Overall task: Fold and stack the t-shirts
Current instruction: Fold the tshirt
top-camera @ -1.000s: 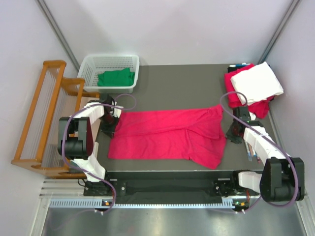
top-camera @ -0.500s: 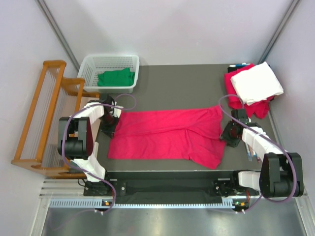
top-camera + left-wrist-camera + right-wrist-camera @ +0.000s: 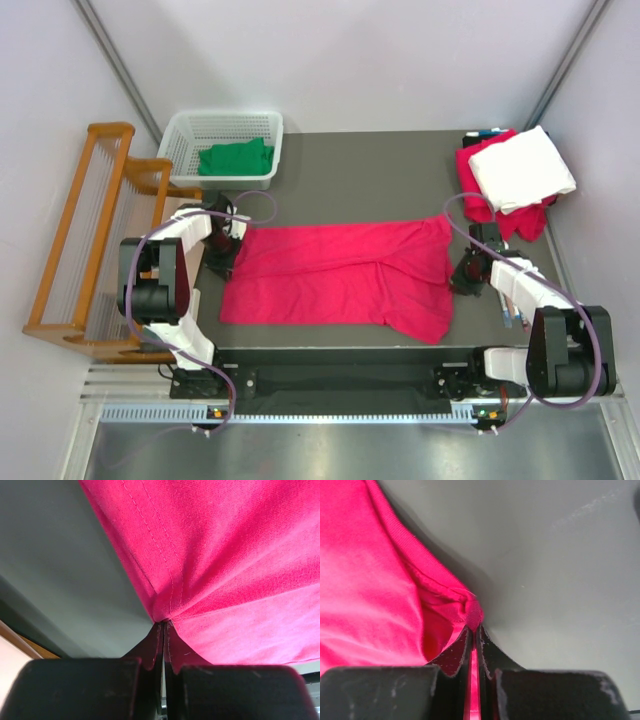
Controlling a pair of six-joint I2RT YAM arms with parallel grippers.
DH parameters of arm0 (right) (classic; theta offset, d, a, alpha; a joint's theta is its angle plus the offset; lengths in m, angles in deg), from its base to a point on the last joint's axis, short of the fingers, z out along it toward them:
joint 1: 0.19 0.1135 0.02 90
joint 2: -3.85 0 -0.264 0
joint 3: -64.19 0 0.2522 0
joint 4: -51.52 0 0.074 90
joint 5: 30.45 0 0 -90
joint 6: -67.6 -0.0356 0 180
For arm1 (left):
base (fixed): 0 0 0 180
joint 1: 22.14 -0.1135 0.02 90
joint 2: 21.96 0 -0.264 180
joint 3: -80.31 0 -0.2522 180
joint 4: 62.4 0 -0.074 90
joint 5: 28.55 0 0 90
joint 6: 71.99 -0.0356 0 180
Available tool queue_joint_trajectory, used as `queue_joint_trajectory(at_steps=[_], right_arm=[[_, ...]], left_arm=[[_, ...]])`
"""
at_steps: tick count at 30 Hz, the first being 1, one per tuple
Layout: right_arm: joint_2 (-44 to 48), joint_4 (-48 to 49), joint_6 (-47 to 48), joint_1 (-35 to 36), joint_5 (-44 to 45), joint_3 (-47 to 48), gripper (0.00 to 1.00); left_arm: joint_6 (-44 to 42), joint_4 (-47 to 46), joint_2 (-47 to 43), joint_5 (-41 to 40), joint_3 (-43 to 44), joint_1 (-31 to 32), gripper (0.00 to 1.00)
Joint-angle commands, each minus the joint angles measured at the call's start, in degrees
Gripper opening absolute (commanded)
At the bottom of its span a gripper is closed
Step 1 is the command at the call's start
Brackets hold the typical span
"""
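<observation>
Crimson t-shirt [image 3: 345,275] flat on counter [image 3: 400,170], pinched at both ends.
Left end effector [image 3: 163,625] clamped on left hem corner; right end effector [image 3: 474,629] closed on the right edge's ribbed fold. Step: fold in progress. Next likely needs both lifting together, carrying cloth across evenly.

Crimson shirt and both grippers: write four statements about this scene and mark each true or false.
1. The left gripper is shut on the crimson-pink shirt. True.
2. The right gripper hangs open above that shirt. False: it is shut on the shirt's edge.
3. The green shirt lies in the white basket. True.
4. The white shirt lies spread flat mid-table. False: it sits folded on red cloth at the far right corner.
</observation>
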Motion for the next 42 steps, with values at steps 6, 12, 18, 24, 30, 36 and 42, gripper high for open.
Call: queue_joint_trajectory(at_steps=[6, 12, 18, 24, 30, 36, 42], right_arm=[[2.66, -3.25, -2.99, -0.88, 6.12, 1.27, 0.0], [1.08, -4.92, -3.43, -1.15, 7.44, 2.06, 0.0], [0.55, -5.01, -2.64, -1.23, 7.36, 2.5, 0.0], [-0.24, -5.09, -1.68, -3.16, 7.62, 3.82, 0.0], [-0.59, -5.45, -0.8, -4.22, 7.53, 5.14, 0.0], [-0.33, -5.19, 0.08, -5.36, 6.83, 4.88, 0.0], [-1.2, -3.78, 0.08, -5.36, 5.42, 3.38, 0.0]], left_arm=[[-1.08, -0.2, -0.56, 0.39, -0.63, -0.29, 0.0], [-1.34, -0.38, -0.65, -0.23, -0.9, -0.29, 0.0], [-1.34, -0.38, -0.48, -0.23, -0.63, -0.29, 0.0], [-1.78, -0.11, -0.65, -0.76, -0.54, -0.29, 0.0], [-2.22, -0.29, -0.57, -1.28, -0.54, -0.29, 0.0], [-3.01, -0.37, -0.39, -1.81, -0.37, -3.1, 0.0], [-2.66, 0.33, 0.14, -1.02, 1.56, -3.11, 0.0]])
